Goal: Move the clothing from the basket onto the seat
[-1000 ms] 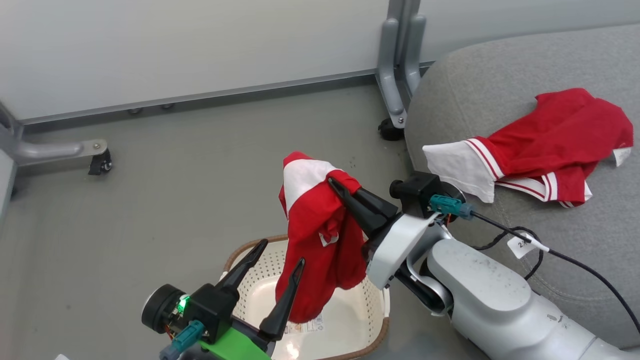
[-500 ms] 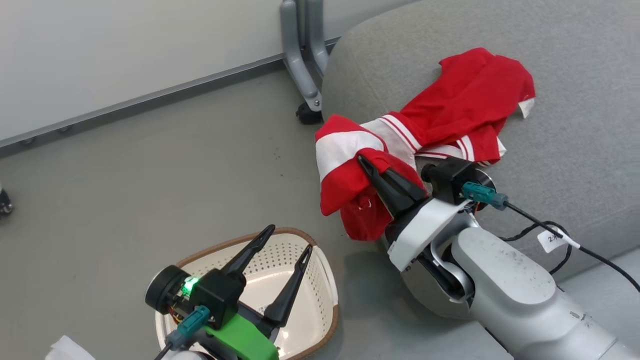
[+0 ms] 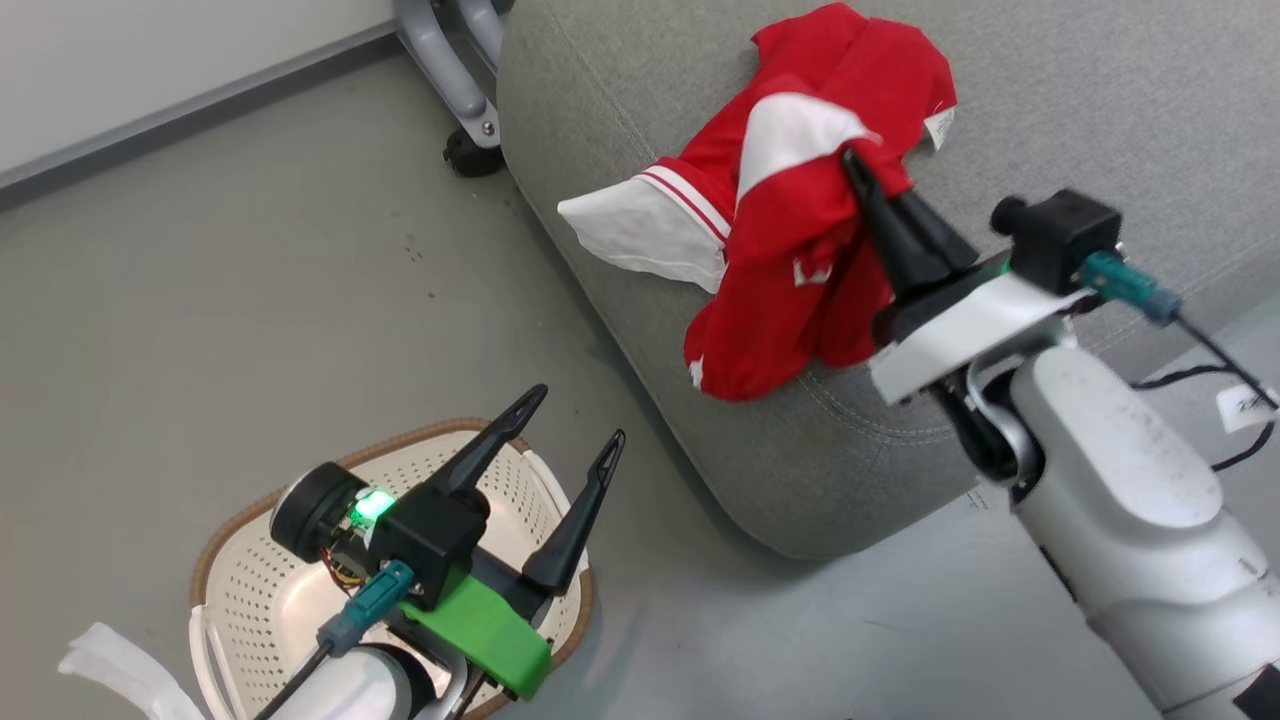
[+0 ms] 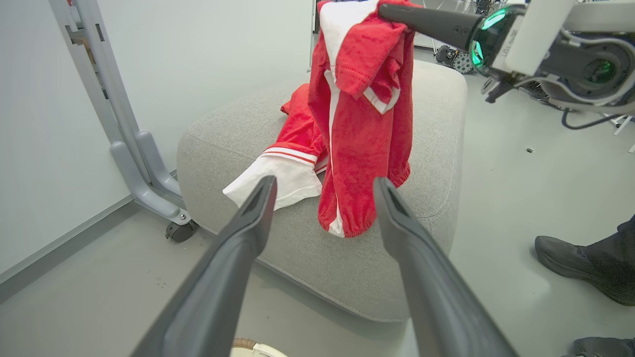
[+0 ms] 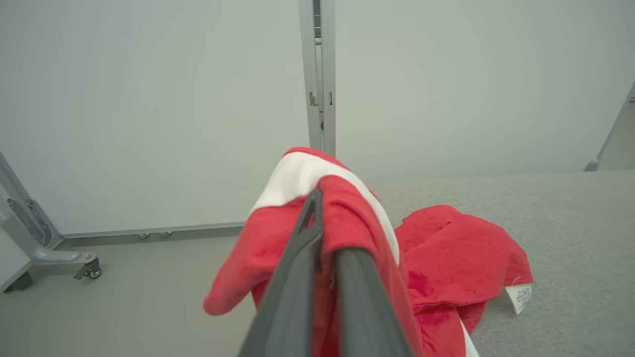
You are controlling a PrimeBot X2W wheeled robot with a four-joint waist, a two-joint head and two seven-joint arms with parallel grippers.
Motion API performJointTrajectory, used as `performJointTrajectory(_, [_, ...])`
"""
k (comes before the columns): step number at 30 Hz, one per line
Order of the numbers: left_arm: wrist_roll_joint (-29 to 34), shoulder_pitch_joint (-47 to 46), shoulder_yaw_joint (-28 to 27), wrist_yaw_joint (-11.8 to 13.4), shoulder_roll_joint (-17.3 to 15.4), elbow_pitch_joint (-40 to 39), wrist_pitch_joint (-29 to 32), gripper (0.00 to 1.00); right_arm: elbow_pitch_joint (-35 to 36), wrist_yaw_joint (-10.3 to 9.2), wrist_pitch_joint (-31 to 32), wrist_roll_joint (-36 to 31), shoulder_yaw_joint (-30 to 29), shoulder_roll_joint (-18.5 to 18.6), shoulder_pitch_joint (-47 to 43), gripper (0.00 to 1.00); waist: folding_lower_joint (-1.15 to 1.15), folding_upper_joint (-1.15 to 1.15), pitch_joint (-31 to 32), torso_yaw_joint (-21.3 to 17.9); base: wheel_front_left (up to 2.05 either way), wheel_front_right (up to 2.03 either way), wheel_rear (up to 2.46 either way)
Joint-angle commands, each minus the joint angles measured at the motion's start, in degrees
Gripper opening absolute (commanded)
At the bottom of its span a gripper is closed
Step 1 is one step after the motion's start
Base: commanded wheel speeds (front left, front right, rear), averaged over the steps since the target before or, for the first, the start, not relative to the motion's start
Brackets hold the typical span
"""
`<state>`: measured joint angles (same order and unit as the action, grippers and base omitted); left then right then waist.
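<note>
Since a second ago your right pincer has carried the smaller red piece from above the basket to over the seat; the head camera has swung too. You have its fingers clamped on the fabric, which hangs down over the seat's rounded corner, in front of the jersey lying on the seat. Your left pincer stands wide, gripping nothing, above the basket on the floor beside the seat.
</note>
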<state>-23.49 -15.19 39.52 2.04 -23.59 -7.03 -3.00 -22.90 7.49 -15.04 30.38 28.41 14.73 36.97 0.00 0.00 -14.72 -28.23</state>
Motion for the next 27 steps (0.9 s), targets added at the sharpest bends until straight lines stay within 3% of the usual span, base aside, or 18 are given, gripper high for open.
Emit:
performJointTrajectory(1, [1.0, -1.8, -0.1, -0.3, -0.6, -0.5, 0.4, 1.00, 0.8, 0.00, -0.2, -0.7, -2.2, 0.4, 2.1, 0.00, 0.00, 0.00, -3.5, 0.3, 0.00, 0.00, 0.00])
performJointTrajectory(10, [3.3, -8.7, -0.1, -1.9, -1.0, -3.0, 1.5, 1.00, 0.2, 0.00, -0.2, -3.7, -15.4, 7.1, 15.5, 0.00, 0.00, 0.00, -12.6, 5.8, 0.00, 0.00, 0.00])
performJointTrajectory(17, [4.9, -13.3, 0.1, -3.0, -0.8, -4.5, 1.6, 1.00, -8.2, -0.01, 0.3, -2.4, -20.2, 11.5, 22.8, 0.00, 0.00, 0.00, -19.6, 10.0, 0.00, 0.00, 0.00])
performJointTrajectory(27, [5.6, -16.4, 1.3, -4.3, 0.6, -2.0, -0.4, 1.00, -23.5, -0.01, -0.1, -0.5, -23.3, 9.6, 20.7, 0.00, 0.00, 0.00, -23.1, 12.8, 0.00, 0.00, 0.00])
